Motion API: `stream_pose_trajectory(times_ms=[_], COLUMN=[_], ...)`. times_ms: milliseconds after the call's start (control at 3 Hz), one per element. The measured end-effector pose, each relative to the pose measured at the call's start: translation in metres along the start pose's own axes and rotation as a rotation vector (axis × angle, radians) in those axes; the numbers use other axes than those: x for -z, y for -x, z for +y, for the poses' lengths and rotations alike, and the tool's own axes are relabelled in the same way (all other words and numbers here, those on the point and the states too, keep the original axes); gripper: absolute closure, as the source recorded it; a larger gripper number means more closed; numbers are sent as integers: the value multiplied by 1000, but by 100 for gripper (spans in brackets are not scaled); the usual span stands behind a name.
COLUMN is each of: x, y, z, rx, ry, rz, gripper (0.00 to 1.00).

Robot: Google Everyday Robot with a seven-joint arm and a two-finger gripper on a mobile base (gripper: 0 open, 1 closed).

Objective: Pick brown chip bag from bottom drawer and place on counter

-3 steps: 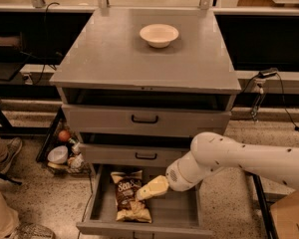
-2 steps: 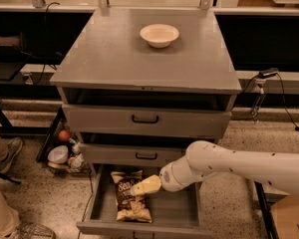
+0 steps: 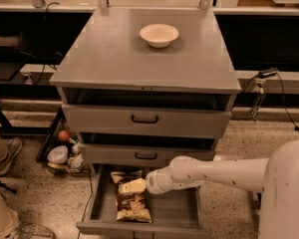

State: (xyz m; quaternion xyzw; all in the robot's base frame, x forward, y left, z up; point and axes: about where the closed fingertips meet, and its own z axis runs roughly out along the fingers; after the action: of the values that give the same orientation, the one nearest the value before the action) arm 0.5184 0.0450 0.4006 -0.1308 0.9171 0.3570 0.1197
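Camera view showed you the brown chip bag (image 3: 132, 206) lying in the bottom drawer (image 3: 175, 214), lower centre, its lettering unreadable. Your arm (image 3: 214, 172) stretched in from the right, with the gripper (image 3: 132, 185) over the bag's top, grip state unclear.

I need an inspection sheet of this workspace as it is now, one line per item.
Surface: counter holds a cream bowl.
Job's things: brown chip bag lies flat in the open bottom drawer, on its left side.
Clutter: small items heaped left of the drawer.
Gripper: gripper over the bag's upper part.
Cables: black cable hangs at right.
Surroundings: person's shoe at left.
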Motion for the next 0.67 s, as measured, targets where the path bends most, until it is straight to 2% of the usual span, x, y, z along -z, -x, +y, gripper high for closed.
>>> stream_pose_trajectory(times_ms=[333, 667], x=[-2, -29], y=[0, 1], z=[-3, -28], rx=[1, 10], ry=[-2, -10], rz=[-7, -63], gripper=[0, 0])
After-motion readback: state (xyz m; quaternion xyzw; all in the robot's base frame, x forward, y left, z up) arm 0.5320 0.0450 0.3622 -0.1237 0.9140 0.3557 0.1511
